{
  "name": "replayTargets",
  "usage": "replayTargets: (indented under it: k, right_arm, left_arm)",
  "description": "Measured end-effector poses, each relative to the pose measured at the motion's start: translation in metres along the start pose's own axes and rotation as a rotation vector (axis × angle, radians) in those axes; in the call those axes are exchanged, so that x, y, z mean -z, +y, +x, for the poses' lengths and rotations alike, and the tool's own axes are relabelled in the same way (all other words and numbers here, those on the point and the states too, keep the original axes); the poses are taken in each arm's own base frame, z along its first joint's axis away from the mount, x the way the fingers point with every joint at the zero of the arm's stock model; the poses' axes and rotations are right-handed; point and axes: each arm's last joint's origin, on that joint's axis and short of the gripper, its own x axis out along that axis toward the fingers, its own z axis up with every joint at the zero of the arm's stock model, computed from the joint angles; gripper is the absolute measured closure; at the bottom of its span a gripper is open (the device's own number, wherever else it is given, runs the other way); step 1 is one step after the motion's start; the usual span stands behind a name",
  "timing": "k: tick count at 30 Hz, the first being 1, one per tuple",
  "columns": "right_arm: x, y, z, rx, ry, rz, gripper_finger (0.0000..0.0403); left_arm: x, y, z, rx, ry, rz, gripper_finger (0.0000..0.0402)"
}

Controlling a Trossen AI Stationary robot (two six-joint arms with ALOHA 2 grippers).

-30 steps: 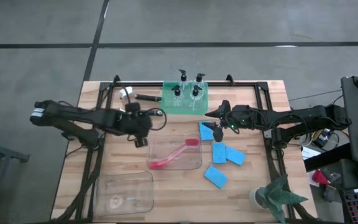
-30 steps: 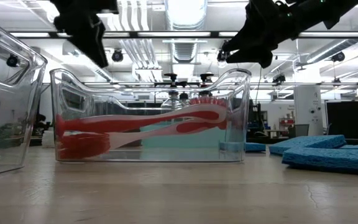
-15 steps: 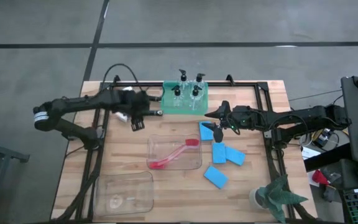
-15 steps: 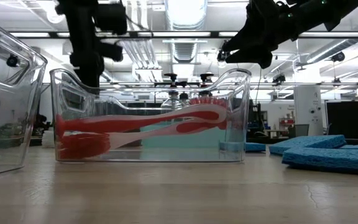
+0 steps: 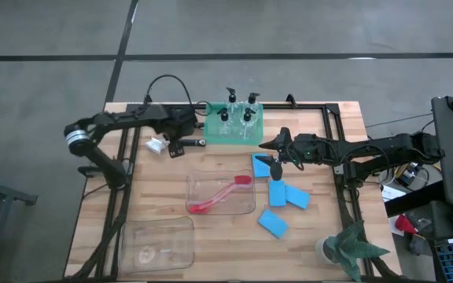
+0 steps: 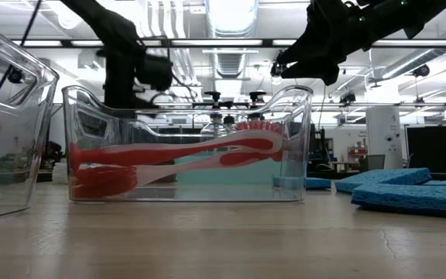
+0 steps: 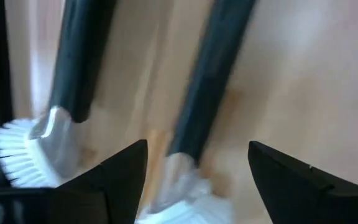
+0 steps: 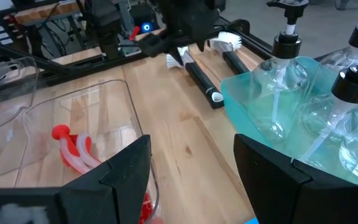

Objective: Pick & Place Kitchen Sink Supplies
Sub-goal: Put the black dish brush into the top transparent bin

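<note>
1. I can't read any text, label, brand or number in any view.
2. Pump bottles [image 5: 238, 115]: no legible label that I can see.
3. Bins [image 5: 220, 192]: clear, unmarked from my feed.
4. Background room in the low view: nothing I can make out as a readable sign.

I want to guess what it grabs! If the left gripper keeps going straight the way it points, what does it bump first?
Probably a black-handled brush: the open left gripper points down at it, its white bristles between the fingers. Depth is unclear.
</note>
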Motion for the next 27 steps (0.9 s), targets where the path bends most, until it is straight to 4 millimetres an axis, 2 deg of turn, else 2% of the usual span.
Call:
replayTargets:
  k: [8,19,27]
  right_arm:
    - [0.000,0.000,0.000,0.000,0.000,0.001,0.0179]
    - [0.000,0.000,0.000,0.000,0.000,-0.003,0.0179]
    - [0.000,0.000,0.000,0.000,0.000,-0.001,0.0179]
  left_arm:
    - [-0.005,0.010,0.027,-0.032,0.085,0.042,0.0124]
    - [-0.007,0.012,0.039,0.065,0.090,0.054,0.0124]
    - [-0.005,0.007,0.057,0.098,0.139,0.060,0.0127]
